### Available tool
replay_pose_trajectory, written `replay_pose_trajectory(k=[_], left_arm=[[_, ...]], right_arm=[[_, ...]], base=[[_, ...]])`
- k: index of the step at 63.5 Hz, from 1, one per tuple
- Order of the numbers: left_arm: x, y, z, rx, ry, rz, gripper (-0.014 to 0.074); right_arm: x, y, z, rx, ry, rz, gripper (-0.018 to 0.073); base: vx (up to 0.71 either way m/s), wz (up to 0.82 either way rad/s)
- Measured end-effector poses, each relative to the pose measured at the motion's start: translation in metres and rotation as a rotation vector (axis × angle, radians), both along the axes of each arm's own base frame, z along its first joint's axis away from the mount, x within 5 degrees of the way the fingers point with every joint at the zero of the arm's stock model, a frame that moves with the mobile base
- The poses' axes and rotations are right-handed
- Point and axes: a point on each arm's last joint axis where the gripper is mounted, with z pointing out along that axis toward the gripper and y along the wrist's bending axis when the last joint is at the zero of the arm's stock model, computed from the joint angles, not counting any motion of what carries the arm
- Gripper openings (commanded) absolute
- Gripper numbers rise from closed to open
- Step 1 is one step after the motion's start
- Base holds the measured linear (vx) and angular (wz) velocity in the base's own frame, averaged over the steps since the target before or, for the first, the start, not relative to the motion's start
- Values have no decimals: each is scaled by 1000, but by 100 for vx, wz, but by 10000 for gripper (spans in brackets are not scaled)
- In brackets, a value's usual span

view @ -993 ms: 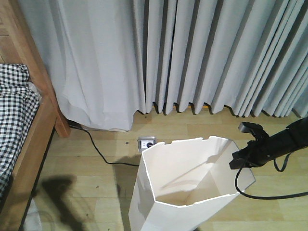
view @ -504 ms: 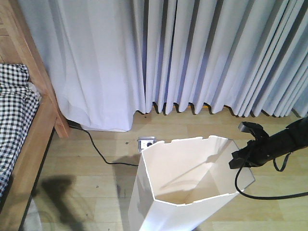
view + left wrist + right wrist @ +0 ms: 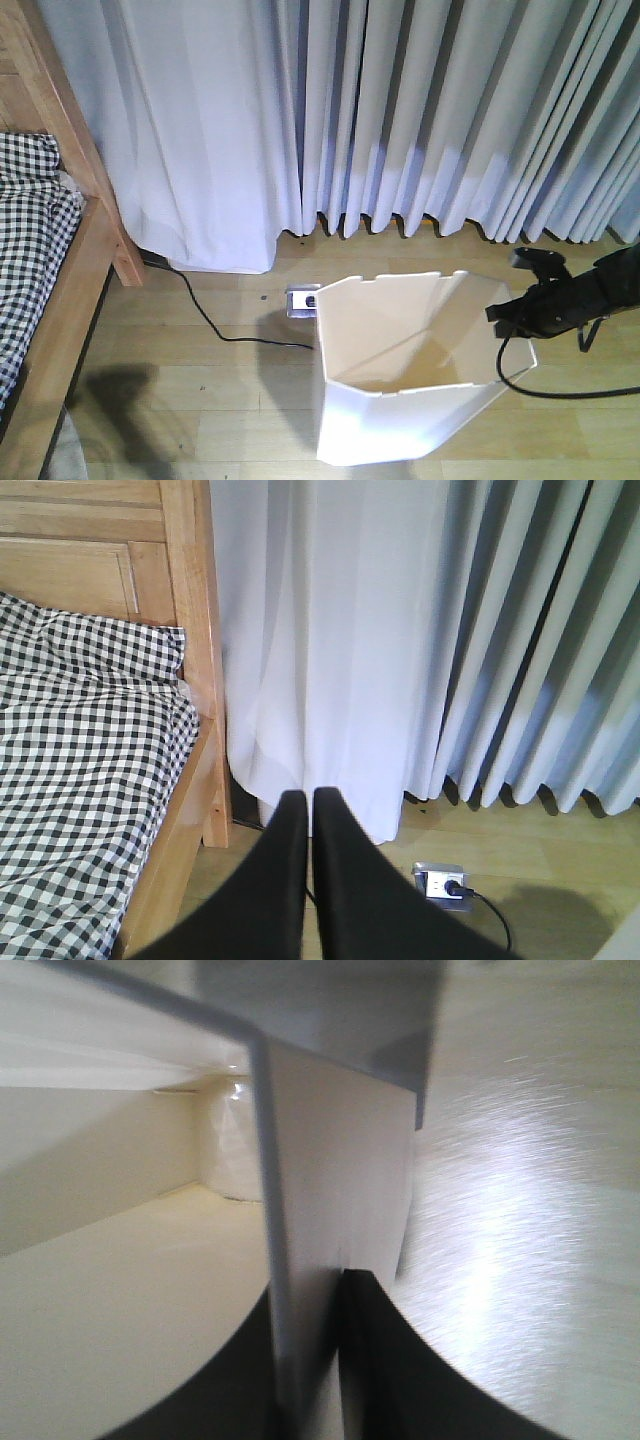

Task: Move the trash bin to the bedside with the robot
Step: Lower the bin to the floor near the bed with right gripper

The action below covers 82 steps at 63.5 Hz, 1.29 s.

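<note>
**Pleated curtains, plank floor, bin pinched at its rim**

Across the back, pale grey curtains [image 3: 400, 120] in long vertical folds, hems down on a floor [image 3: 200, 400] of light, wood-grained planks.

At far left, a bed frame [image 3: 70, 270] of light, smooth wood with a thick, slanting post. Inside it, soft bedding [image 3: 30, 230] in a black-and-white gingham check, slightly rumpled.

Seen from the left wrist, left pincer [image 3: 309, 798]: two slim, matt black fingers pressed together tip to tip, with nothing between them, hanging above the floor near the bed post.

Right of the post, a thin black cable [image 3: 210, 320] curving over the planks to a small metallic socket plate [image 3: 300, 298] set in the floor.

Just beside that plate, right of centre and well apart from the bed: the trash bin [image 3: 400, 420]. White, thin-walled plastic, a faceted rim, flat panels narrowing downwards, base just above the frame edge. Within, only cream walls and a cream bottom on show.

At the bin's right rim, right pincer [image 3: 507, 312], on a slim black arm [image 3: 590, 290] with a trailing loop of cable. Clamped on the bin wall, one dark finger inside and one outside, as seen from the right wrist.
</note>
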Motion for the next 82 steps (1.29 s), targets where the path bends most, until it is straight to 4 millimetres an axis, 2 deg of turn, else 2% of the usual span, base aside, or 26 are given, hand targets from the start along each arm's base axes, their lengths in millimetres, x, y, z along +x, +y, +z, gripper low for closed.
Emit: replay_pose_trajectory(k=[6,14,30,42,57,68,82], left_arm=[[0,0,0,0,0,0,-6],[0,0,0,0,0,0,-6],[0,0,0,0,0,0,-6],[0,0,0,0,0,0,-6],[0,0,0,0,0,0,-6],[0,0,0,0,0,0,-6],[0,0,0,0,0,0,-6]], right_arm=[[9,-9,-10,-72,-26,-40,-5],[17,-17,-33,-95,-23,-73,-5],[22,-10,-89,-4,21,-39,-5],[35,-7,-117,38,12,-32,-5],[57,-5,-142,4,-37,-40,-5],[75,9,-154,-23,-79,-22,-5],[83,29,-172,18,-58,7,-3]], base=[[0,0],[0,0],[0,0],[0,0],[0,0],[0,0],[0,0]])
